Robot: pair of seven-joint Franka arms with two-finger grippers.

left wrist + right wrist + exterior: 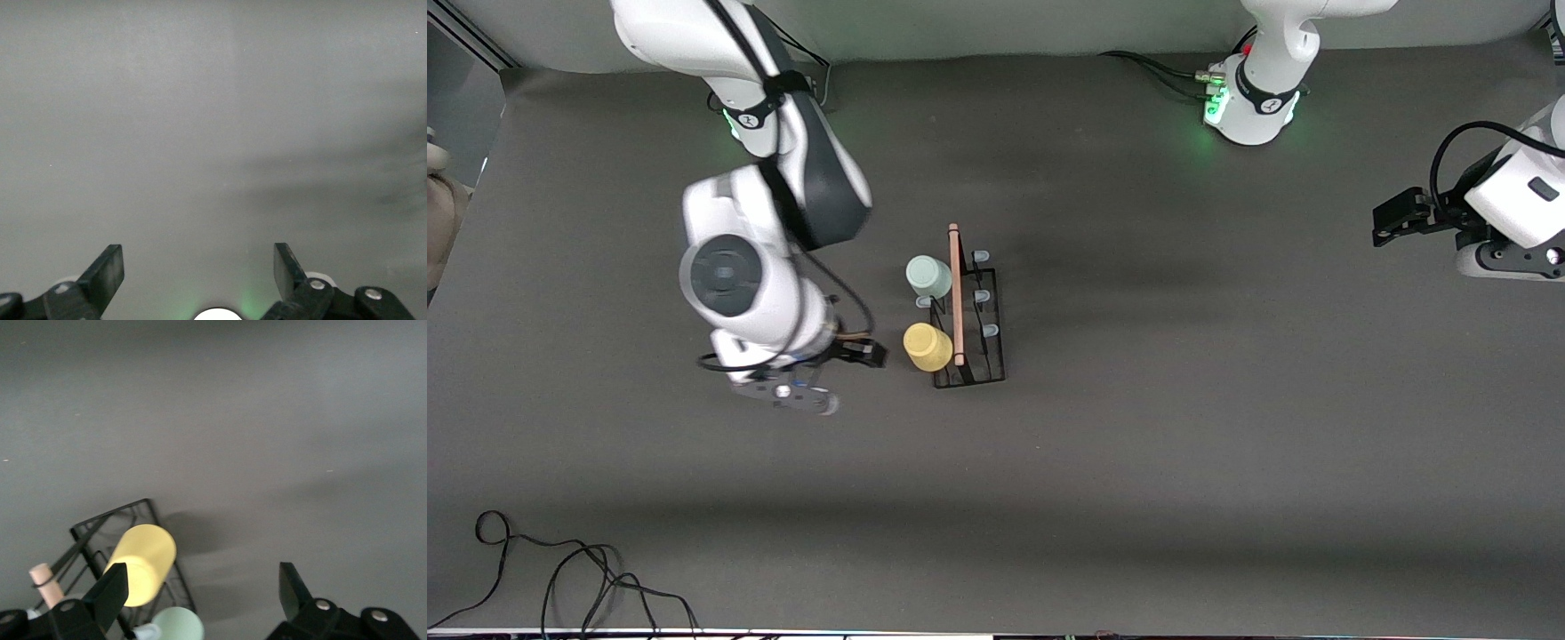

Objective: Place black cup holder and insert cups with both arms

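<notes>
The black cup holder point(971, 351) stands at the middle of the table with its wooden rod point(956, 293) on top. A pale green cup point(929, 276) and a yellow cup point(927, 347) sit on pegs on its side toward the right arm's end. No light blue cup is in view. My right gripper point(869, 354) is open and empty, beside the yellow cup and apart from it. The right wrist view shows the gripper point(202, 580), the yellow cup point(143, 560), the green cup point(177, 623) and the holder point(107, 523). My left gripper point(1385, 227) waits open and empty at the left arm's end point(198, 257).
Three pale blue peg tips point(980, 256) on the holder's side toward the left arm carry nothing. A black cable point(560, 578) lies on the grey table point(1183, 427) near its front edge at the right arm's end.
</notes>
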